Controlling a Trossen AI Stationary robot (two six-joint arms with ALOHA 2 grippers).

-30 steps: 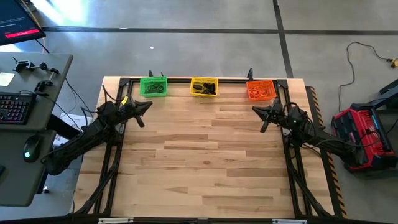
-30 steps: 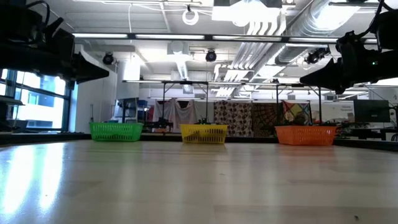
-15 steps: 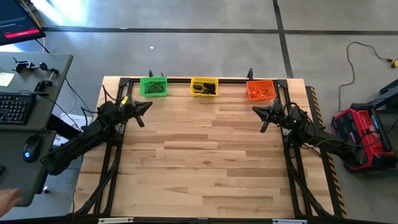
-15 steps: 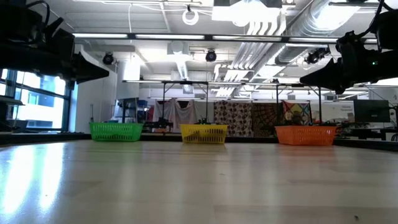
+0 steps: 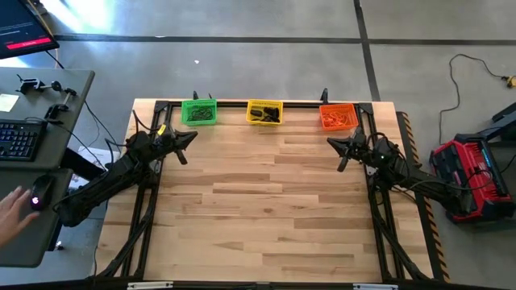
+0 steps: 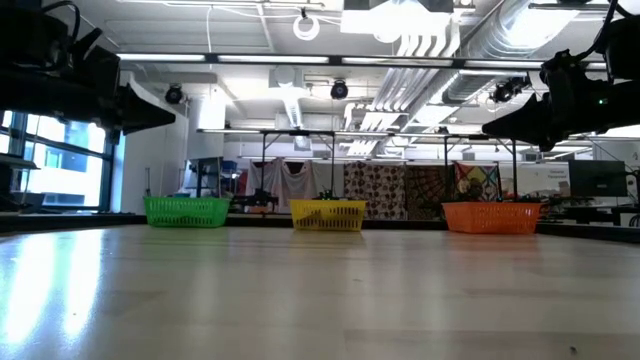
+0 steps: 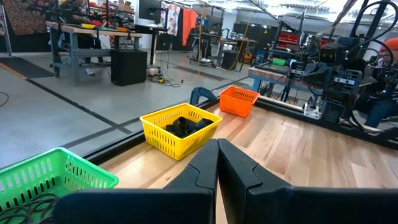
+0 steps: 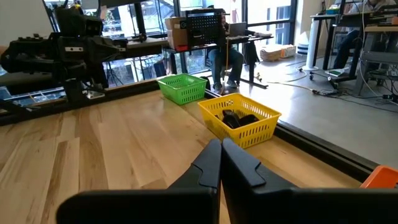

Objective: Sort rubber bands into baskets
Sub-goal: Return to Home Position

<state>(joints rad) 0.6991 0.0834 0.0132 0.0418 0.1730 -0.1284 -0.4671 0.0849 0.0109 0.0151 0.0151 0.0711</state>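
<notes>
Three lattice baskets stand in a row along the table's far edge: green [image 5: 198, 112], yellow [image 5: 264, 112] and orange [image 5: 338, 117]. Dark rubber bands [image 7: 186, 126] lie in the yellow basket [image 8: 239, 121], and more dark loops [image 7: 25, 205] lie in the green basket. My left gripper [image 5: 193, 136] hangs shut above the table's far left, just in front of the green basket. My right gripper [image 5: 329, 142] hangs shut above the far right, in front of the orange basket. Each points level toward the table's middle, with nothing between its fingers.
The bare wooden tabletop [image 5: 266, 201] stretches from the baskets to the near edge. A desk with a keyboard [image 5: 18, 138] stands left of the table; a person's hand [image 5: 12, 211] is at the mouse there. A red device [image 5: 472, 177] lies on the floor to the right.
A person's hand has come in from the lower left and moved up to the mouse on the desk beside the table. Both arms and the baskets have kept still.
</notes>
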